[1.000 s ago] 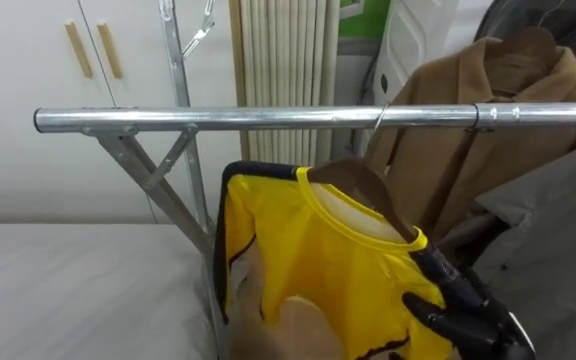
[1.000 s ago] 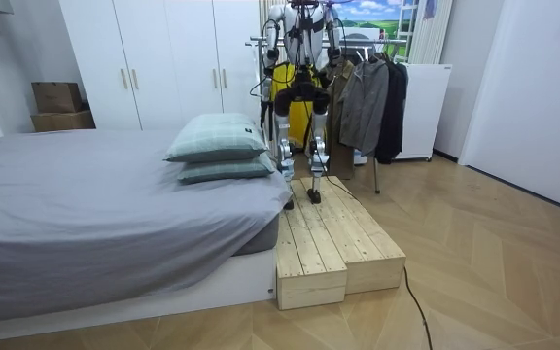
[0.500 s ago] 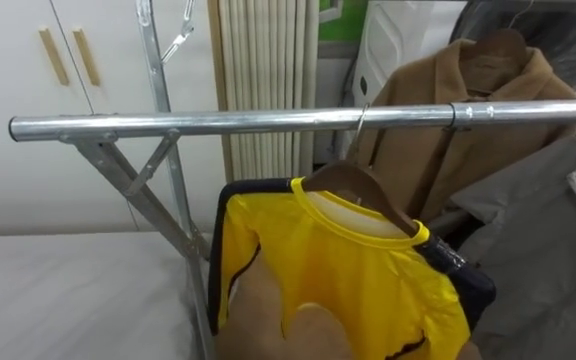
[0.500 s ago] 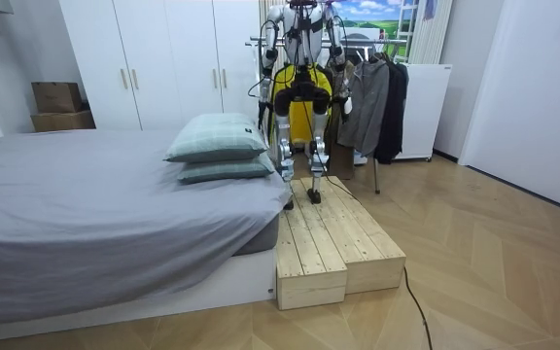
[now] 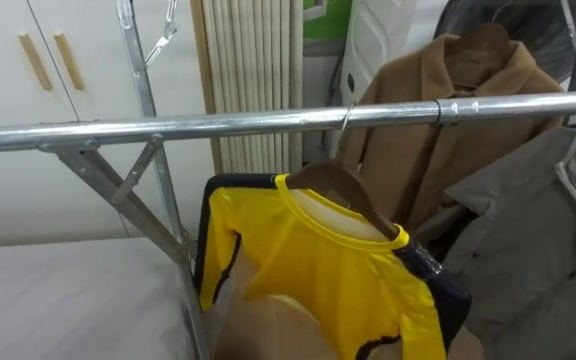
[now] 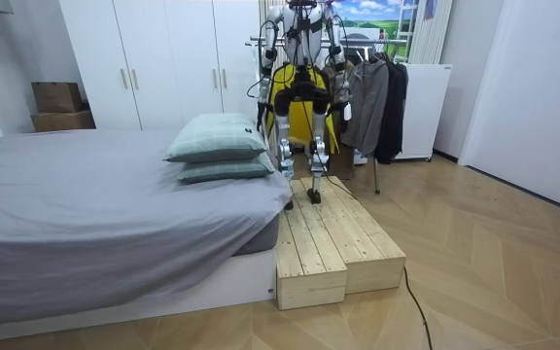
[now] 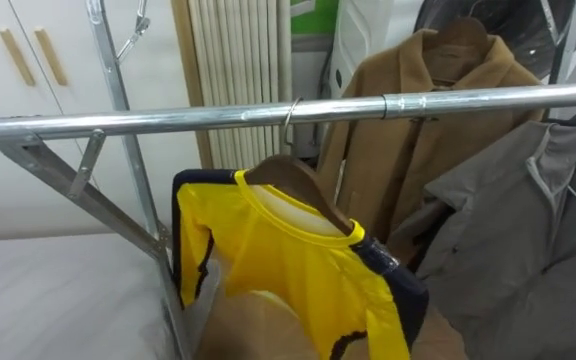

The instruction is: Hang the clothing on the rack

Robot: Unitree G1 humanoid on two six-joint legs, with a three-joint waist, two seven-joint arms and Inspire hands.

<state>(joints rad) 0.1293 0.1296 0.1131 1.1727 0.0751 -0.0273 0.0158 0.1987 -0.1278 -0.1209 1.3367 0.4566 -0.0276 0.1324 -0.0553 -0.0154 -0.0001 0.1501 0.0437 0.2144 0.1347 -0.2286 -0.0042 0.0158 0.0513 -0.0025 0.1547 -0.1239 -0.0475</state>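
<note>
Since a second ago the right hand [image 6: 344,95] has drawn off the lower right of the yellow shirt [image 5: 318,270], where its dark fingers lay in the left eye view; the whole eye view has also shifted a little, which is the camera's own move; the shirt has stayed on the rail [image 5: 218,124].

It hangs on a wooden hanger [image 5: 340,186]; the hanger's metal hook [image 5: 346,116] sits over the rail, and the hanger is tilted, its right shoulder lower than its left; dark trim runs along the shirt's shoulders and sleeve edge. Behind the rail and to the right hangs a tan coat [image 5: 448,110]; just right of the shirt a grey jacket [image 5: 548,220] hangs from the same rail; the bed [image 5: 68,300] lies below at the left, with a white wardrobe [image 5: 28,100] behind it.

In the room view the robot stands on a wooden platform [image 6: 329,238] at the foot of the rack, facing it, beside the bed's pillows [image 6: 217,146]; the left hand [image 6: 259,89] and the right hand show small at either side of its body; whether their fingers are spread or curled I cannot tell.
</note>
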